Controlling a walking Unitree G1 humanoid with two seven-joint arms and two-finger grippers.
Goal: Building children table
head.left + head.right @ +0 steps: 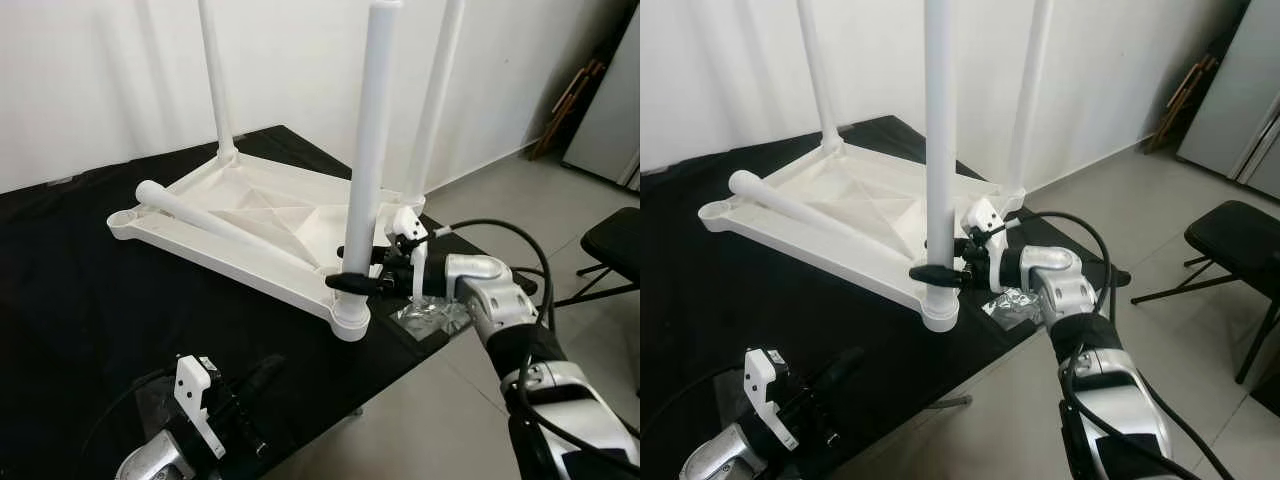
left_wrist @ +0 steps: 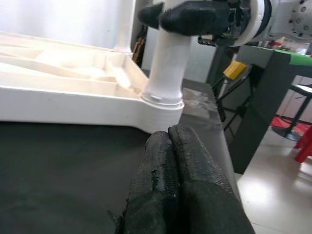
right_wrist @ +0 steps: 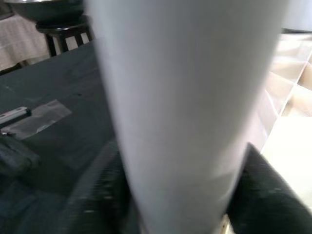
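Note:
A white plastic children's tabletop lies upside down on a black cloth. Three white legs stand upright in its corner sockets; the near one is in the front right corner. My right gripper is shut on that near leg just above its socket, one finger on each side. A fourth white leg lies loose across the tabletop, one end near the open left corner socket. My left gripper is shut and holds nothing, low over the cloth in front of the table.
The black cloth covers the work surface and ends close to the near socket. A crumpled clear plastic bag lies by that edge. A black chair and folded items against the wall stand on the tiled floor to the right.

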